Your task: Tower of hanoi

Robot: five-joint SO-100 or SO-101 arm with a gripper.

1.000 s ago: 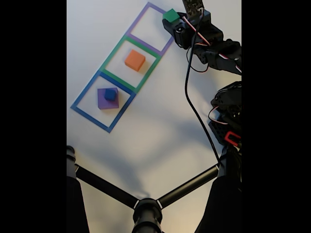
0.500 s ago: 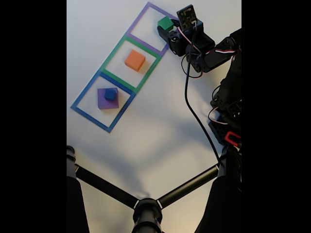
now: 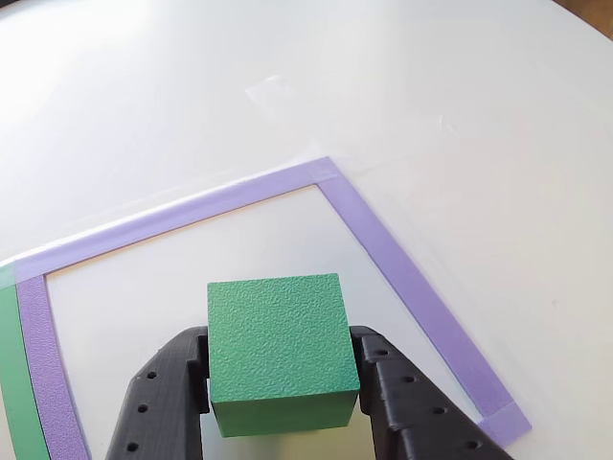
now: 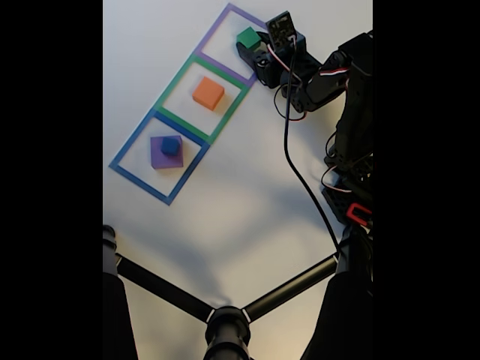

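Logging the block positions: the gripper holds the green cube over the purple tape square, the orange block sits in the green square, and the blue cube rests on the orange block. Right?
Not quite. The fixed view shows the blue cube on the purple slab, not on the orange block. The gripper does hold the green cube.

My gripper (image 4: 249, 43) carries the small green foam cube (image 4: 247, 36) leftward in the fixed view, inside the purple tape square (image 4: 217, 25).
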